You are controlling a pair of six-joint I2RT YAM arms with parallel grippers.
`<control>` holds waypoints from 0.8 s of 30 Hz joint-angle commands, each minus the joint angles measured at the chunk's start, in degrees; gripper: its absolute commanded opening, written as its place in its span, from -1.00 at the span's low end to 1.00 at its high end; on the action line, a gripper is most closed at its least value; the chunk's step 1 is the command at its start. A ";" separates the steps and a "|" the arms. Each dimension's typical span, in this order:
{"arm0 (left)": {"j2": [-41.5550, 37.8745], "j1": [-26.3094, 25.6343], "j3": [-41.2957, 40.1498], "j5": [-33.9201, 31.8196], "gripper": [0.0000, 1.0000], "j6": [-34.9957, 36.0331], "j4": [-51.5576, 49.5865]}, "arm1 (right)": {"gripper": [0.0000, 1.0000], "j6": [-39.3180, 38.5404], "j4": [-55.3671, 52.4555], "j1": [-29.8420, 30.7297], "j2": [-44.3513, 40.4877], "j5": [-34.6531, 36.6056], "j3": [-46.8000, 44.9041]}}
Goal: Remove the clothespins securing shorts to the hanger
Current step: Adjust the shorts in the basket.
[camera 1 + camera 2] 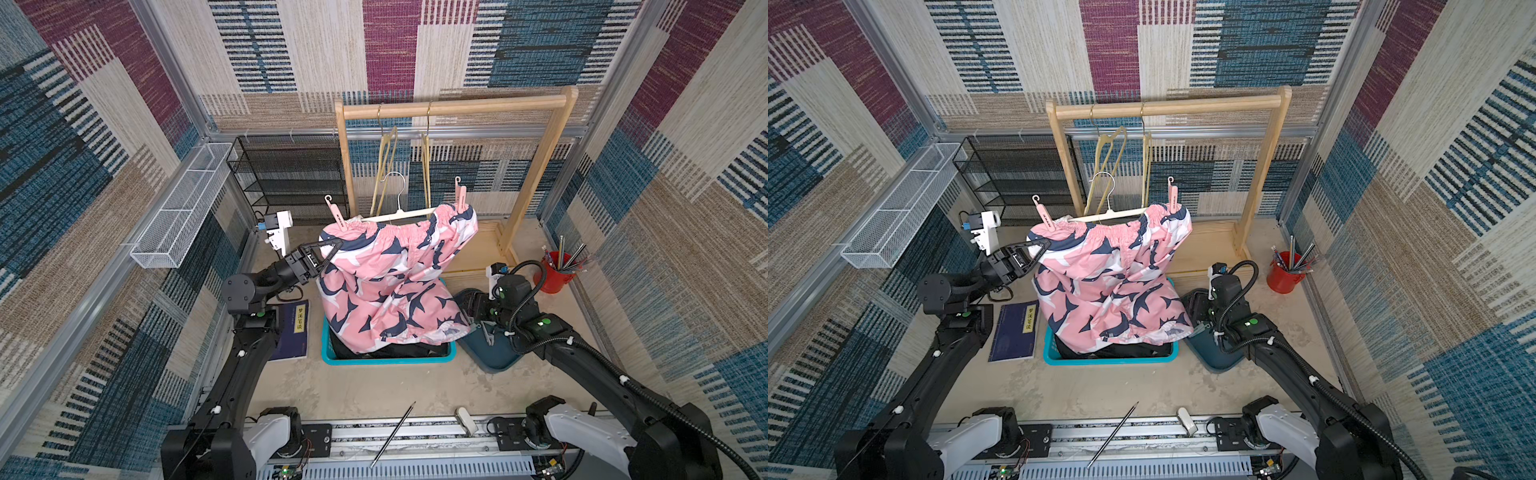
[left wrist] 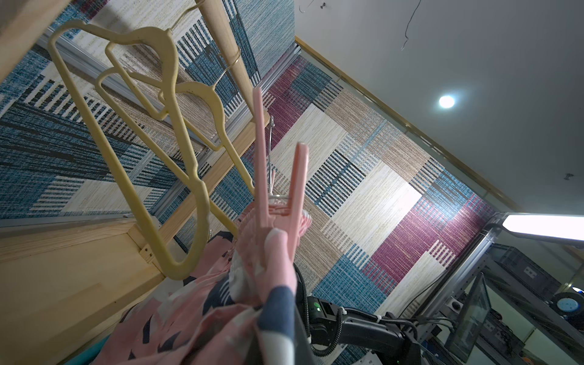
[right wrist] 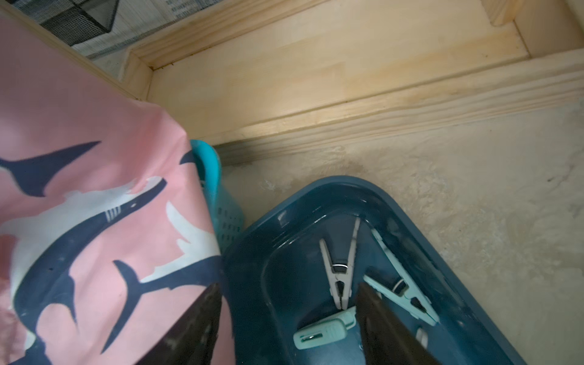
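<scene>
Clothespins (image 1: pixel 337 216), two pink, clamp the shark-print shorts (image 1: pixel 386 282) to a white hanger (image 1: pixel 399 214) above a teal basket (image 1: pixel 386 359). Left gripper (image 1: pixel 330 249) closed on the waistband just below one pin. Right gripper (image 3: pixel 287 287) open, empty, over a dark tray (image 3: pixel 316 189) holding loose clothespins (image 3: pixel 339 275)

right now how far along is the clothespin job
Done: at least three clothespins lie in the blue tray. In hand: left tool pinches the pink shorts; right tool open over the tray. Left: two pink clothespins on the hanger.
</scene>
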 commanded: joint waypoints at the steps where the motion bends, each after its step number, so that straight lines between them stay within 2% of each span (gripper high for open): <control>1: -0.26 0.04 0.50 -0.83 -1.00 0.30 2.53 | 0.36 -2.64 2.77 -0.17 1.67 -6.40 -1.01; 7: 0.34 0.04 0.47 -1.09 -1.00 0.25 2.88 | 0.29 -4.34 8.33 -0.08 2.73 -16.24 -3.66; 12: 0.67 0.03 0.46 -1.14 -1.00 0.16 3.14 | 0.29 -5.67 10.21 0.21 -2.40 -17.86 -4.56; 18: 1.76 -0.03 0.49 -1.47 -1.00 -1.02 5.06 | 0.27 -6.95 11.16 1.02 -0.61 -23.10 -3.79; 24: 1.69 -0.03 0.49 -1.46 -1.00 -1.50 5.25 | 0.26 -6.54 12.49 6.51 1.93 -21.63 -2.02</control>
